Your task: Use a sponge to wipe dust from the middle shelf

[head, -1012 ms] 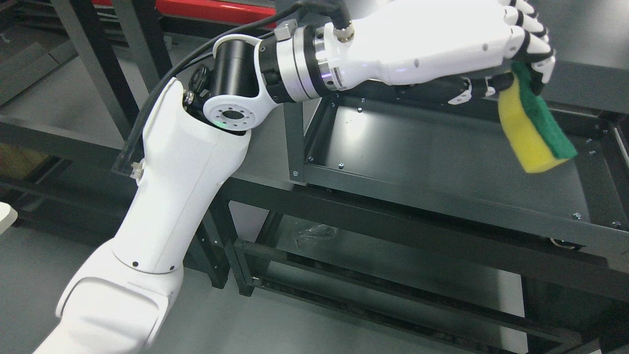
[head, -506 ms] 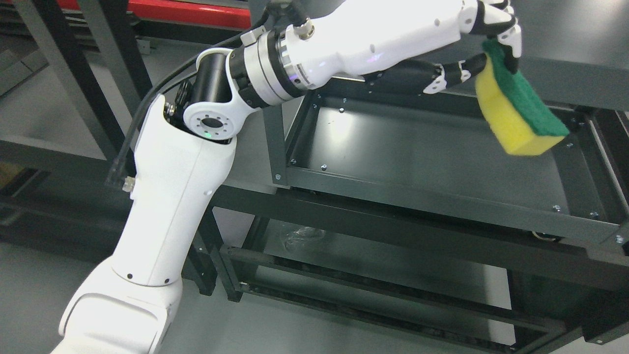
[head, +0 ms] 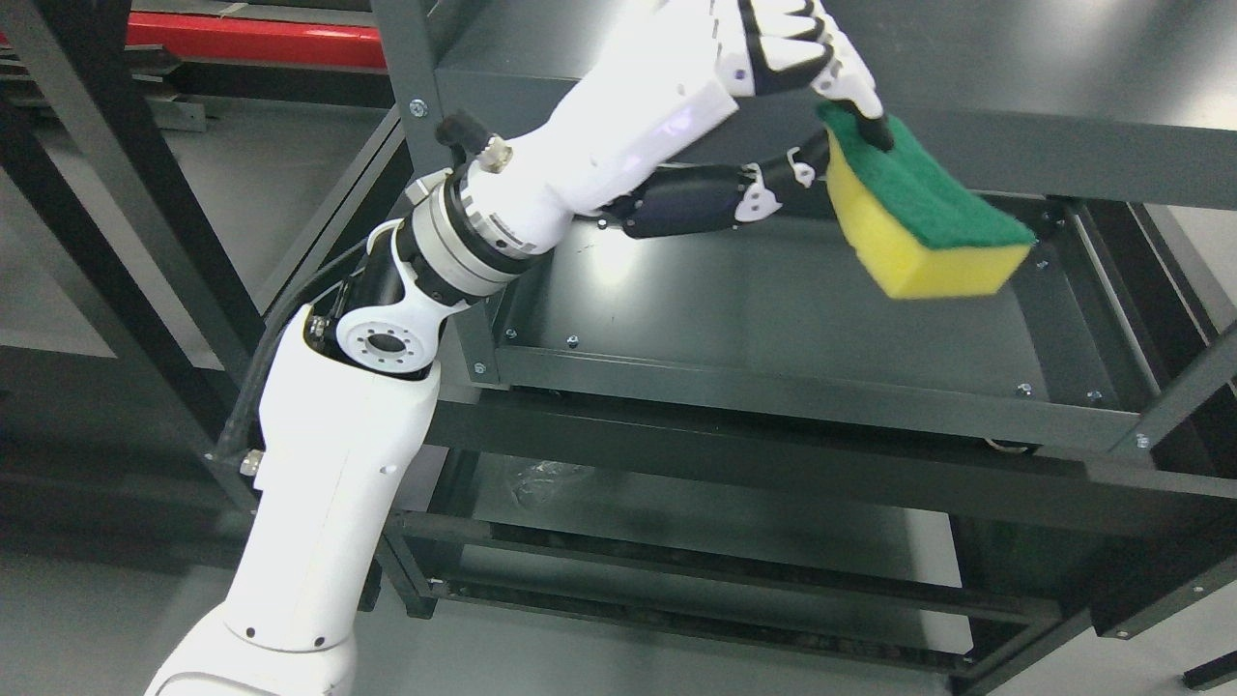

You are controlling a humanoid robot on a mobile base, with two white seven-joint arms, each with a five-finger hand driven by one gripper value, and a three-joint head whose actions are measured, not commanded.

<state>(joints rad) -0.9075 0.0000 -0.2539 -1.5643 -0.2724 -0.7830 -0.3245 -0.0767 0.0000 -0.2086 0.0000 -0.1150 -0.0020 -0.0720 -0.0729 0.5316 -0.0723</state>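
None of the wiping looks done: my left hand pinches the sponge above the middle shelf, apart from it.

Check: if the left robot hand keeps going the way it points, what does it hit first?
Left robot hand points up-right, sponge leading. Likely first contact is the rack's far right side, near the post by the sponge tip; depth is unclear from one view.
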